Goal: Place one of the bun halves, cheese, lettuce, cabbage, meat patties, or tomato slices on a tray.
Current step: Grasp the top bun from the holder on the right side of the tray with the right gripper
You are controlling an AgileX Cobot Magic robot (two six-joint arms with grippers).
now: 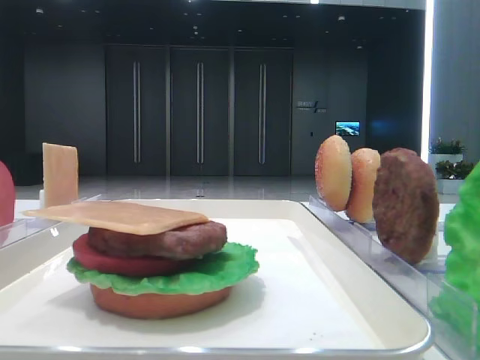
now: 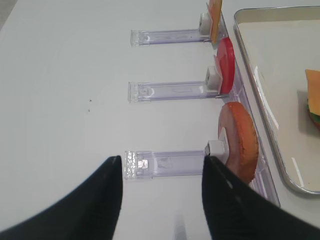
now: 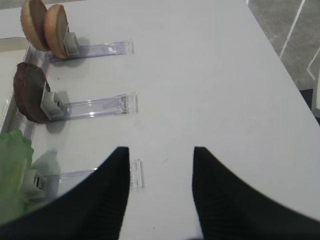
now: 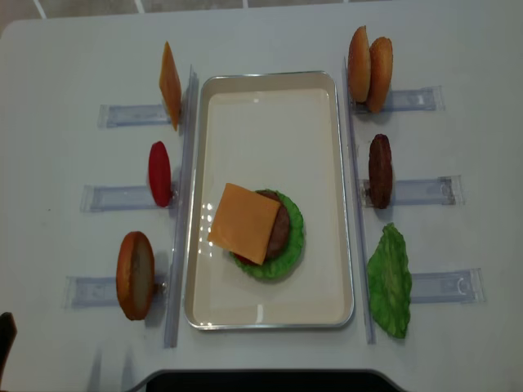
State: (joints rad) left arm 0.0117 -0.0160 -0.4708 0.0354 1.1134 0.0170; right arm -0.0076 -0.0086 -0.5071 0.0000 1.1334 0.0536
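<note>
Both hands are seen empty and spread: the right hand is held above bare desk with a clear gap between its fingers, and the left hand is held likewise, nothing pinched by either. Nearest the right hand, just ahead and to its left, the lettuce is propped in a clear rack; further ahead the meat patty is stood on edge, and furthest the two bun halves are leaned together. Ahead of the left hand a smooth reddish bun is racked closest, then a tomato slice, then a cheese slice. Beyond the racks, between the two hands, the tray is seen already loaded with a stack: bottom bun, lettuce, tomato, patty, and cheese laid on top. The step in hand is judged to be a pause between placements, with a new pick to be chosen. A seeded bun top would be the likely closing piece; for that the right hand would have to be carried forward past lettuce and patty, lowered over the bun's edge, and closed across its thickness
</note>
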